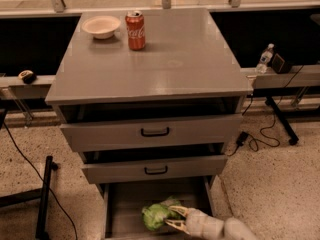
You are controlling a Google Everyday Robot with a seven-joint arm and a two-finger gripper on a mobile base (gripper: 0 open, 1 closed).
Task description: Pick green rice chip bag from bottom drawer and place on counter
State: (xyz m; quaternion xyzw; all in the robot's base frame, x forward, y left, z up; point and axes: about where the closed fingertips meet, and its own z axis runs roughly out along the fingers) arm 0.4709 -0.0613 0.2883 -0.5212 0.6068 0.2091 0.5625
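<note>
The green rice chip bag (155,216) is a crumpled light-green bundle inside the open bottom drawer (120,204), near its front middle. My gripper (172,218) reaches in from the lower right, its two pale fingers closed on the bag's right edge. The arm runs off the bottom edge of the view. The grey counter (175,59) tops the cabinet above.
A red cola can (135,30) and a white bowl (101,26) stand at the counter's back left. The top drawer (155,132) and middle drawer (156,170) are pulled partly out above the bottom drawer. A water bottle (265,58) stands on a ledge at the right. Cables lie on the floor.
</note>
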